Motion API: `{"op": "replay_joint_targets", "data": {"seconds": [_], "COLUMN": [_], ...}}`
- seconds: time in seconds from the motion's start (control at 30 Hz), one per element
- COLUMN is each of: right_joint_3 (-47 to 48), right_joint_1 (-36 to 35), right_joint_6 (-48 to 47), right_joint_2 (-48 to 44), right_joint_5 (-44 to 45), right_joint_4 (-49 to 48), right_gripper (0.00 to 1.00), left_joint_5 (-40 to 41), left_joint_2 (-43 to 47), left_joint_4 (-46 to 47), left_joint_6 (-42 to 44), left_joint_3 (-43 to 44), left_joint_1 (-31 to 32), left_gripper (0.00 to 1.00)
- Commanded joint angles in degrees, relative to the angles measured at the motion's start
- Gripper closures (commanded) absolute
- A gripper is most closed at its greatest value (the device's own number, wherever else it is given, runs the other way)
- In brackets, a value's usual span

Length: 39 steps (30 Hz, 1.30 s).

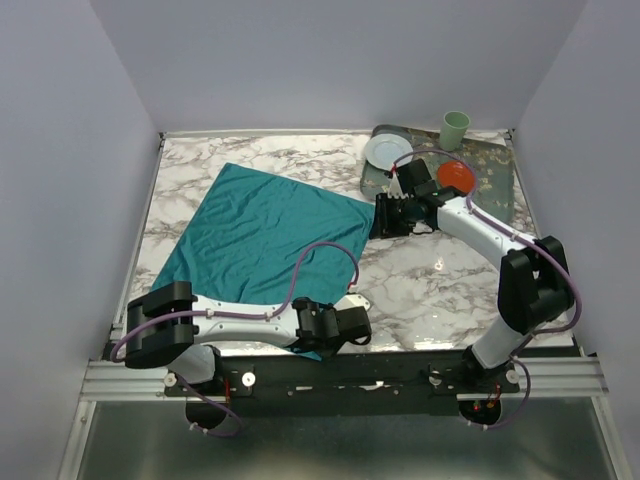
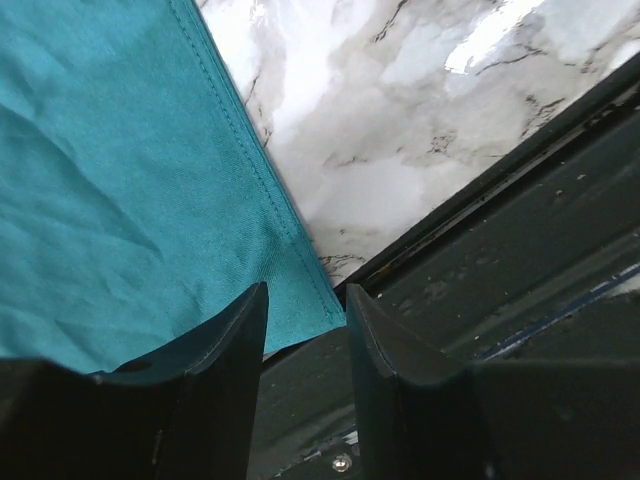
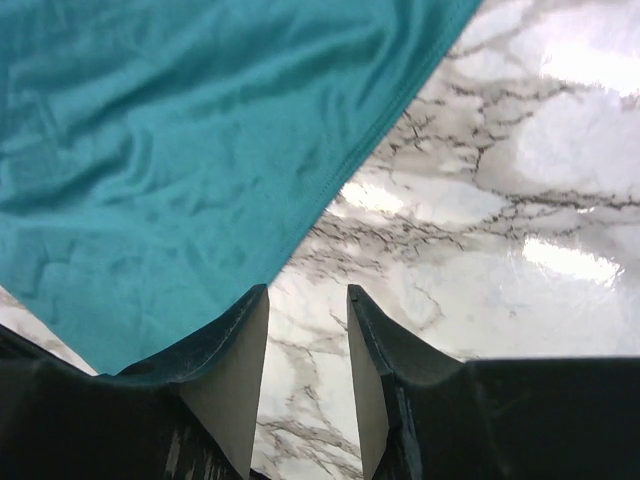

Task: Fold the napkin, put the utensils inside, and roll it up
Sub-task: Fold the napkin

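left gripper (image 2: 306, 300) and right gripper (image 3: 307, 296) flank one spread napkin (image 1: 270, 235).

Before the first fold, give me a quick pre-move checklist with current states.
1. napkin spread flat, unfolded: ok.
2. Left end effector at the napkin's near corner, jaws apart: ok.
3. Near corner actually between those jaws: cannot tell; the cloth shows in the gap, but its depth is unclear.
4. Right end effector jaws apart: ok.
5. Napkin's right corner in that gap: not ok; only bare table shows there, and the cloth runs under one finger.
6. Utensils located: cannot tell.
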State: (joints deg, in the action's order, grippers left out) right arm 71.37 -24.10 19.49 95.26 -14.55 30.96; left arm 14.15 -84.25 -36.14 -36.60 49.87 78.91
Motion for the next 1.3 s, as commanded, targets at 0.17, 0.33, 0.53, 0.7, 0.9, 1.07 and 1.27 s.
{"op": "replay_joint_targets", "data": {"seconds": [0.17,0.33,0.53,0.7,0.9,1.07,1.27], "right_joint_3": [-5.5,-6.2,-6.2,-6.7,-7.7,-8.1,-8.3], "right_joint_1": [-0.1,-0.1,-0.2,-0.1,-0.1,-0.1,-0.1], "right_joint_6": [0.6,1.0,0.8,0.9,1.0,0.9,0.8], "right_joint_2": [-2.5,-2.6,-2.6,-2.8,-3.6,-3.8,-3.6], "right_joint_5": [-0.4,-1.0,-0.9,-1.2,-1.5,-1.8,-2.2], "right_joint_4": [-2.9,-3.5,-3.6,-3.8,-4.3,-4.5,-4.7], "right_gripper": [0.54,0.54,0.54,0.54,0.54,0.54,0.54], "left_joint_5": [3.4,2.3,1.5,0.9,4.9,6.4,7.6], "left_joint_2": [0.1,-0.3,-1.7,-3.6,-5.5,-6.7,-8.4], "left_joint_4": [-0.8,-0.5,-0.3,0.1,0.0,0.0,-0.2], "left_joint_6": [-3.7,-3.1,-3.4,-3.9,-4.3,-3.7,-2.5], "left_joint_3": [-2.8,-2.0,-1.0,-1.9,-4.3,-3.7,-3.0], "left_joint_1": [1.9,2.1,3.9,3.9,3.9,4.1,4.1], "left_gripper": [0.54,0.47,0.45,0.45,0.49,0.58,0.67]}}
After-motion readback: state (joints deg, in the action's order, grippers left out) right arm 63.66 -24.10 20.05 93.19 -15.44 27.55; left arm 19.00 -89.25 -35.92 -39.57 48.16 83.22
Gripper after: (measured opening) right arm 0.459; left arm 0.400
